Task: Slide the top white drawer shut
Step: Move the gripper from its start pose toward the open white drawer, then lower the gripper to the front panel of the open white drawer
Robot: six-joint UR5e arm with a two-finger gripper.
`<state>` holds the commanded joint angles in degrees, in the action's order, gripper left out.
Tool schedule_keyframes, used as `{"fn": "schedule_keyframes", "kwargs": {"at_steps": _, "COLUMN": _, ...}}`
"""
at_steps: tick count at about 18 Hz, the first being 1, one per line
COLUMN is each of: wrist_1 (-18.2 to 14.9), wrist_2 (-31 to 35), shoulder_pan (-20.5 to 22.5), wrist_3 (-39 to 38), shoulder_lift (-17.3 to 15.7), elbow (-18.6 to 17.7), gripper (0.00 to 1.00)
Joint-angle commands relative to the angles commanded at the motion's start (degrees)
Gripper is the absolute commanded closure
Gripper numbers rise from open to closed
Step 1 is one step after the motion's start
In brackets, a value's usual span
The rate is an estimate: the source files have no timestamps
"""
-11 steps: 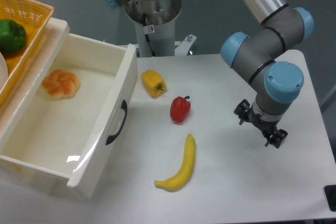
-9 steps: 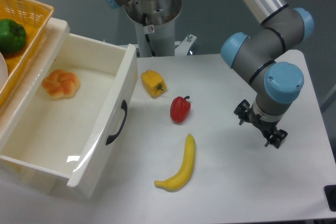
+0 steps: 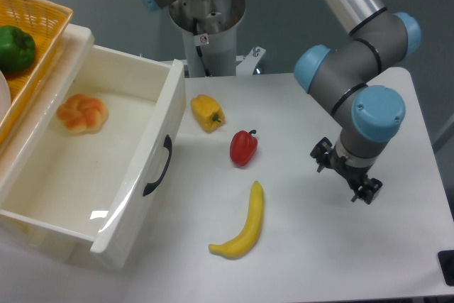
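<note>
One arm working, its gripper point(image 3: 345, 174) hanging low over the right side of the bench point(image 3: 319, 246), well apart from the top white drawer point(image 3: 106, 154) at the left. Jaws are pointing down and away from view; they are spread wide open, and nothing is showing between them. The drawer is standing pulled far out, its front panel with the curved black handle point(image 3: 157, 167) reaching over the bench's left edge, glossy cream-white, deep and boxy, a bread roll point(image 3: 82, 113) lying in its far corner. Closing step is reading as not yet begun; this is looking like the approach stage. Next move is likely calling for travel leftward across the bench, then contact on the front panel and a steady push to the left. A red pepper point(image 3: 243, 147), a yellow pepper point(image 3: 207, 112) and a banana point(image 3: 244, 223) are lying between gripper and drawer, so the path may be needing to clear them.
</note>
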<state>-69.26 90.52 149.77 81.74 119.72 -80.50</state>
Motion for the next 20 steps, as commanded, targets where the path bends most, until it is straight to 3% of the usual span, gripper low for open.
{"fn": "schedule_keyframes", "kwargs": {"at_steps": 4, "wrist_1": -0.1, "wrist_2": 2.2, "shoulder_pan": -1.4, "wrist_3": -1.3, "shoulder_lift": -2.8, "elbow": -1.7, "gripper": 0.00}}
{"fn": "schedule_keyframes", "kwargs": {"at_steps": 7, "wrist_1": 0.1, "wrist_2": 1.8, "shoulder_pan": -3.9, "wrist_3": -8.7, "shoulder_lift": -3.4, "elbow": -2.3, "gripper": 0.00}}
{"fn": "schedule_keyframes", "kwargs": {"at_steps": 9, "wrist_1": 1.9, "wrist_2": 1.4, "shoulder_pan": -5.5, "wrist_3": -11.9, "shoulder_lift": -3.5, "elbow": -2.2, "gripper": 0.00}}
{"fn": "schedule_keyframes", "kwargs": {"at_steps": 10, "wrist_1": 2.2, "wrist_2": 0.5, "shoulder_pan": -6.3, "wrist_3": -13.2, "shoulder_lift": -3.6, "elbow": -2.2, "gripper": 0.04}}
{"fn": "schedule_keyframes", "kwargs": {"at_steps": 12, "wrist_1": 2.1, "wrist_2": -2.9, "shoulder_pan": -6.7, "wrist_3": -18.2, "shoulder_lift": -4.0, "elbow": -2.2, "gripper": 0.25}}
{"fn": "schedule_keyframes", "kwargs": {"at_steps": 17, "wrist_1": 2.0, "wrist_2": -12.2, "shoulder_pan": -6.8, "wrist_3": -32.1, "shoulder_lift": -4.2, "elbow": -2.9, "gripper": 0.69}}
{"fn": "schedule_keyframes", "kwargs": {"at_steps": 20, "wrist_1": 2.4, "wrist_2": -14.3, "shoulder_pan": -7.6, "wrist_3": -38.3, "shoulder_lift": -4.4, "elbow": -3.6, "gripper": 0.79}}
